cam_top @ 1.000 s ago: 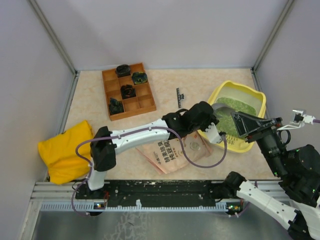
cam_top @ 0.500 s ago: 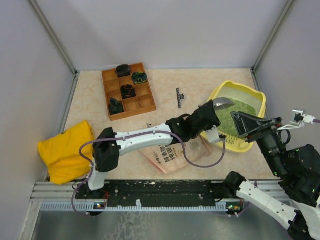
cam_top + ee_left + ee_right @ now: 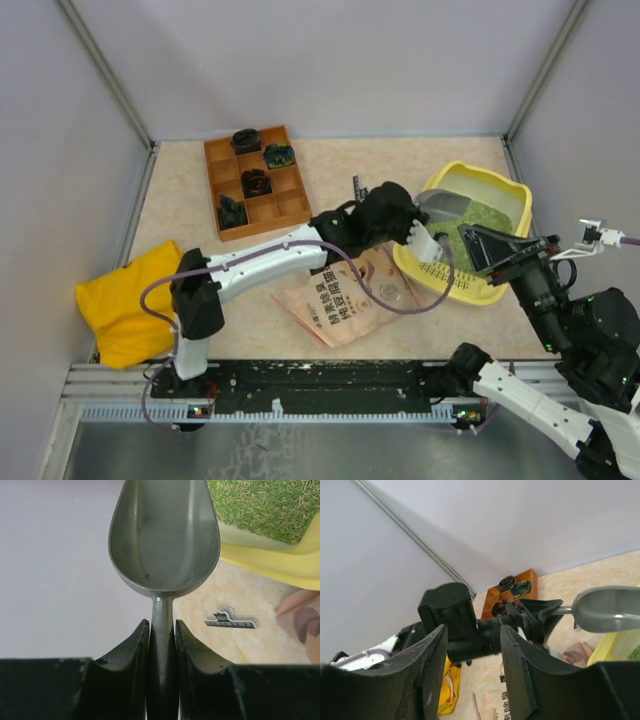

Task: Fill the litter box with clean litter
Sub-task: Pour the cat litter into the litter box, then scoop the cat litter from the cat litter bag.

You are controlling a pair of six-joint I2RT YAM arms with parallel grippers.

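Spillage is the worry: the left gripper (image 3: 162,626) pinches the grey scoop (image 3: 165,535) by its thin handle alone, so the bowl (empty now) could twist once loaded and shed granules onto the table (image 3: 400,160) beside the litter box (image 3: 455,292), where the clean litter (image 3: 490,215) lies. The right gripper (image 3: 472,645) hangs open, holding nothing. Since a second ago the scoop has turned and risen slightly, still well above the litter.

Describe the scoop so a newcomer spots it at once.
Start at the yellow litter box on the right of the table, holding green litter. Over its left rim the left gripper is shut on a thin handle; the scoop is the grey metal bowl at its end, the only shiny, empty thing there.
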